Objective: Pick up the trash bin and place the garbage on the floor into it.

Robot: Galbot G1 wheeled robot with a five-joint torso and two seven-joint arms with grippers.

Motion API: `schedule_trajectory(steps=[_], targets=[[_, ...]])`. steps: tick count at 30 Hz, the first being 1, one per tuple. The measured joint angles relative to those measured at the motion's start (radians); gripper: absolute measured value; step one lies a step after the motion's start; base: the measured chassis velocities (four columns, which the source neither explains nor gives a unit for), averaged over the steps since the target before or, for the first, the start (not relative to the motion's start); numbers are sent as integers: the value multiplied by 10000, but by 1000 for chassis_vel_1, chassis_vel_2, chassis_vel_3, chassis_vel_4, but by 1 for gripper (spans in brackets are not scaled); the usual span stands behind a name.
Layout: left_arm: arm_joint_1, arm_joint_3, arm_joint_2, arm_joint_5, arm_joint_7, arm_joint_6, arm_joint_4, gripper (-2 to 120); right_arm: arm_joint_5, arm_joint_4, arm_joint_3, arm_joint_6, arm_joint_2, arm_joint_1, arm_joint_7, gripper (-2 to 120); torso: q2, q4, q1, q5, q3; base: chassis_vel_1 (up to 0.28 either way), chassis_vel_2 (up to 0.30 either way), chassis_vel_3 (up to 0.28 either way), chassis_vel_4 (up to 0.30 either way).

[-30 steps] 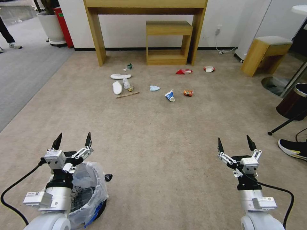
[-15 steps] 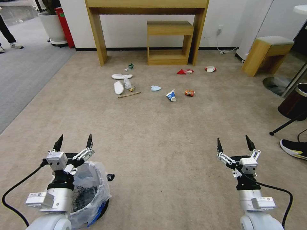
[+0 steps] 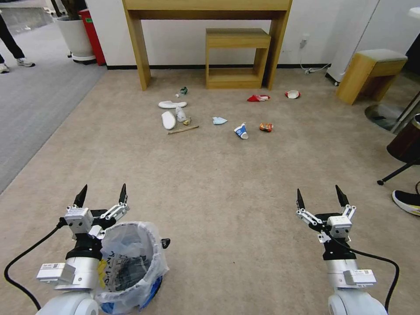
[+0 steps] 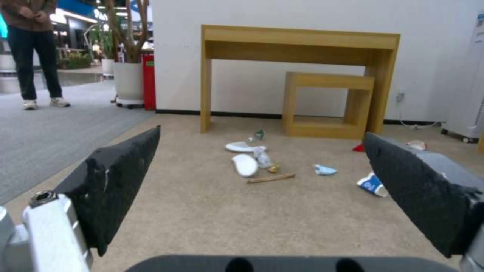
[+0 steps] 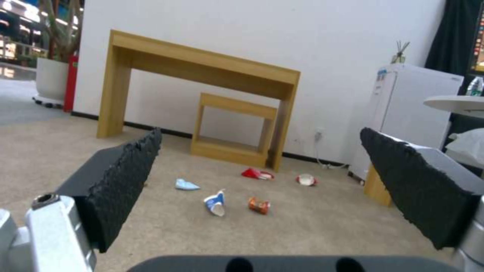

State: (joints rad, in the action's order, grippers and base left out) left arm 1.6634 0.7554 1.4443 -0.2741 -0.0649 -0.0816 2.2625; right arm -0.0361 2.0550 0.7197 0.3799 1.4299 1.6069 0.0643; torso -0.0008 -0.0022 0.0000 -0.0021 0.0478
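Where beige floor (image 3: 227, 183) lies bare before wide-open, empty jaws: garbage (image 3: 241, 131) in front of wooden table (image 3: 210, 5), trash bin (image 3: 131, 267) beside left gripper (image 3: 102, 193).

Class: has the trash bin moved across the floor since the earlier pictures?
Cannot tell: the trash bin and the wooden table both shifted right, so the camera turned.

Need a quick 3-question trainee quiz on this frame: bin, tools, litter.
1. True or false: the left tool is shut on the trash bin.
2. Which lies nearest the wooden stick? A) red-white paper cup B) white slippers C) orange wrapper
3. Fill in: the blue-white paper cup lies on its ___ on the floor.

Key: 1. False; it is open, above the bin's far rim, and the right tool is open too, over bare carpet. 2. B. 3. side.
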Motion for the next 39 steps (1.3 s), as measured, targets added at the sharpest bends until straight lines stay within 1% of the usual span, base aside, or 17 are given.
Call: schedule_trajectory(steps=[13,22,23,25,26,27,28,29,31,32,33,34,35,36,37,39], targets=[[-5,-33,55,60,-10,-27,-49,100,-16,-22,4,51,5,-9,-19,100,0,0,0,0,0,166,160,-169,-160],[192,-29,7,223,15,-50,95,100,-34,-10,-52,68,8,9,-237,100,0,1,1,-1,0,90,77,-78,-79],[241,-23,-50,298,93,39,186,100,-36,3,-68,68,6,13,-253,100,-1,0,0,3,1,0,0,0,0],[316,-1,-187,353,325,456,415,100,-37,46,-90,65,-6,12,-302,100,-1,0,1,2,0,0,0,0,0],[316,-1,-187,353,325,456,415,100,-37,46,-90,65,-6,12,-302,100,-1,0,1,2,0,0,0,0,0],[339,2,-266,348,460,756,566,100,-37,70,-97,55,-16,4,-342,100,0,0,1,2,0,0,0,0,0],[345,-18,-382,270,761,1224,775,100,-38,101,-103,24,-41,-17,-410,100,-1,1,1,4,0,0,0,0,0],[345,-18,-382,270,761,1224,775,100,-38,101,-103,24,-41,-17,-410,100,-1,1,1,4,0,0,0,0,0],[318,-122,-597,-293,1700,2440,1179,100,-63,79,-85,-34,-126,-107,-591,100,0,0,1,-3,1,0,0,0,0],[320,-141,-676,-555,2008,2769,1311,100,-63,47,-65,-75,-148,-134,-655,100,0,0,0,-2,0,0,0,0,0],[320,-141,-676,-555,2008,2769,1311,100,-63,47,-65,-75,-148,-134,-655,100,0,0,0,-2,0,0,0,0,0],[350,-149,-817,-995,2461,3342,1523,100,-55,9,-44,-161,-179,-162,-746,100,-1,0,1,-1,0,0,0,0,0],[477,-125,-1116,-1790,3125,4527,1850,100,-14,-35,-18,-376,-225,-228,-1051,100,0,0,1,3,1,0,0,0,0],[547,-79,-1330,-2265,3480,5278,2038,100,-7,-36,-23,-558,-250,-264,-1290,100,0,1,1,1,0,0,0,0,0],[547,-79,-1330,-2265,3480,5278,2038,100,-7,-36,-23,-558,-250,-264,-1290,100,0,1,1,1,0,0,0,0,0],[624,81,-1784,-2822,4011,6590,2289,100,-58,38,-69,-976,-306,-286,-1668,100,0,0,1,2,1,0,0,0,0]])
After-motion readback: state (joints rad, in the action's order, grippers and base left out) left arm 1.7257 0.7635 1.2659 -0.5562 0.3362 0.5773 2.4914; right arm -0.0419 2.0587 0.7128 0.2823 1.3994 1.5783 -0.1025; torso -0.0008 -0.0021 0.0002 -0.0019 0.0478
